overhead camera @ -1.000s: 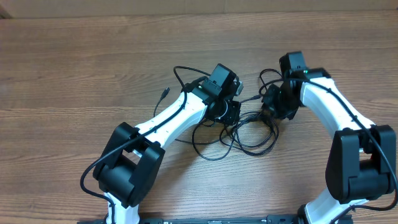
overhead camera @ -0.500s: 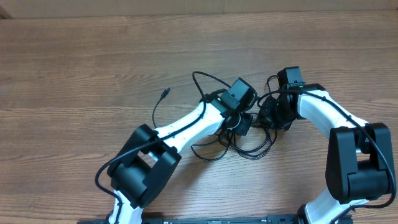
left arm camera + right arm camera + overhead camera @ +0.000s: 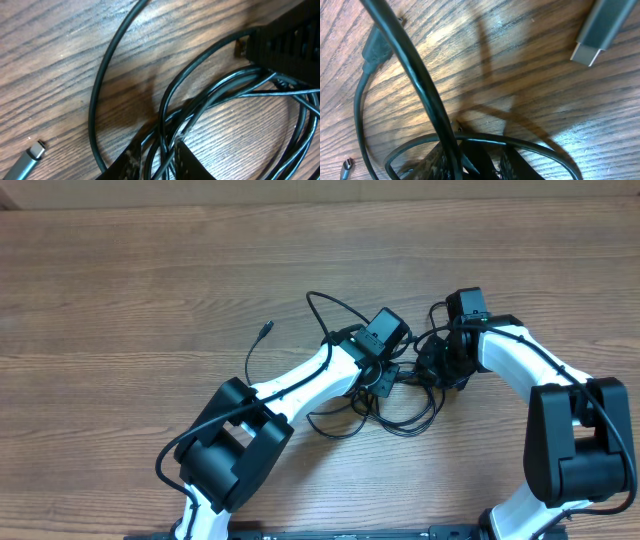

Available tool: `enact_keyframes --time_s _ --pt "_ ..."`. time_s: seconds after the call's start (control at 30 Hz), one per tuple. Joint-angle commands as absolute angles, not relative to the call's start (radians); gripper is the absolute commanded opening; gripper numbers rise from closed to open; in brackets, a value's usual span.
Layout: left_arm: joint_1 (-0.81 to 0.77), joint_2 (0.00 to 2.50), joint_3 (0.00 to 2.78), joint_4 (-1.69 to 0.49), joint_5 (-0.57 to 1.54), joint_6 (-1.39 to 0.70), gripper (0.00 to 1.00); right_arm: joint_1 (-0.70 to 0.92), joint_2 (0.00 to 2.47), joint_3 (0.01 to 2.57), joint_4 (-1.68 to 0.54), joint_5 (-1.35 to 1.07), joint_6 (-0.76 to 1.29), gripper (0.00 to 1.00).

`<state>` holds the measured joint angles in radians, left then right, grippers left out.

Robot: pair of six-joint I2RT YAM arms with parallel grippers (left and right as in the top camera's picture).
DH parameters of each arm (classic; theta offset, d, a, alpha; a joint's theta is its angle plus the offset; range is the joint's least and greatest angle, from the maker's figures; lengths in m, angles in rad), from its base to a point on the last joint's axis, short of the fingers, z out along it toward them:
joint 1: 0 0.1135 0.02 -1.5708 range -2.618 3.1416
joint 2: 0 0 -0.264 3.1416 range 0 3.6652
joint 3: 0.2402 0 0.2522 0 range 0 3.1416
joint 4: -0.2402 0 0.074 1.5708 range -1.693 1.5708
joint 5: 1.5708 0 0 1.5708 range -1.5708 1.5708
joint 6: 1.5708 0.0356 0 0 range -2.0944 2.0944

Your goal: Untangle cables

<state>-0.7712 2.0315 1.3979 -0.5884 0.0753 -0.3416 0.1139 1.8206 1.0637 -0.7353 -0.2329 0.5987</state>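
Left arm had shifted only a little in the overhead frame since a second earlier, the left hand staying near the right hand. Right arm had barely shifted.

Wood-grain counter carried everything. Cables lay in a knot of overlapping loops just right of frame centre, between and below the two hands. One strand arched up over the left hand, and one loose end trailed left to a small plug.

Left hand: fingers part open around several crossing strands. Right hand: part open, one thick-looking strand running in front of its fingers.

Grey plug lay free at lower left of the left wrist view. Another grey plug sat at upper right of the right wrist view.

Judgement on the step: the hands were too close together to open the knot. Best to draw them apart slowly, keep one hand as anchor, lift one strand clear of the crossings, and watch that the loops do not cinch. Working from a free plug end would help.

No brand, label or writing readable anywhere.
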Motion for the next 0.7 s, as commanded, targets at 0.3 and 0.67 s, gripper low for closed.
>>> enact_keyframes --time_s 0.3,0.67 --pt "-0.780 2.042 1.343 -0.596 0.112 -0.329 0.24 0.118 1.810 1.053 -0.734 -0.241 0.601 0.31" --pt "-0.776 2.042 1.322 -0.593 0.109 -0.329 0.04 0.118 1.810 1.053 -0.709 -0.237 0.601 0.31"
